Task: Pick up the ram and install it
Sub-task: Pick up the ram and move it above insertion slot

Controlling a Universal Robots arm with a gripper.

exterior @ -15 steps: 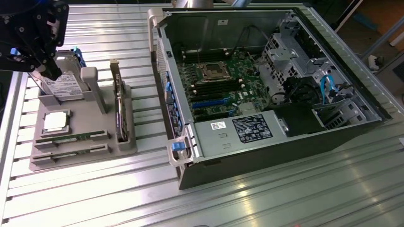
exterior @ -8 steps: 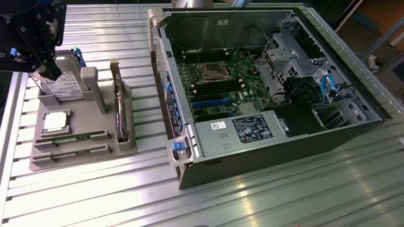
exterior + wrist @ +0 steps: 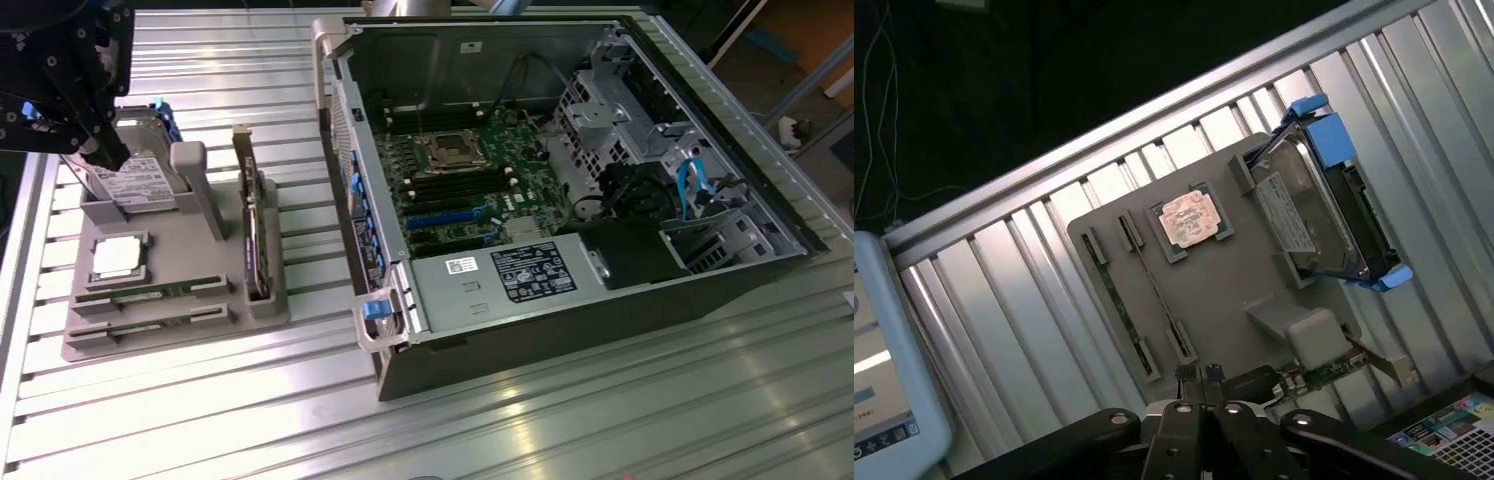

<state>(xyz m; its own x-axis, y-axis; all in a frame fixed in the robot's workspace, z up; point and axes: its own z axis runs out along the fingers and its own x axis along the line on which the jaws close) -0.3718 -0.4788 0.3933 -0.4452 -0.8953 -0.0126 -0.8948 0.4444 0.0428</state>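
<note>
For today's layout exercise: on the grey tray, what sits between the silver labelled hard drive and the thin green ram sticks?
A square silver processor chip lies between the silver hard drive and the green ram sticks, in the exterior view.

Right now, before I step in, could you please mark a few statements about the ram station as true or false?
1. The ram lies in the grey tray, outside the computer case. True.
2. The end effector is carrying the ram. False: the ram sits in the tray, and in the exterior view the end effector hangs apart from it, near the hard drive.
3. The computer case is closed. False: its side is open and the motherboard is visible.
4. The hard drive carries blue clips. True.
5. The expansion card lies flat on the tray. False: it stands on edge along the side of the tray nearest the case.
</note>
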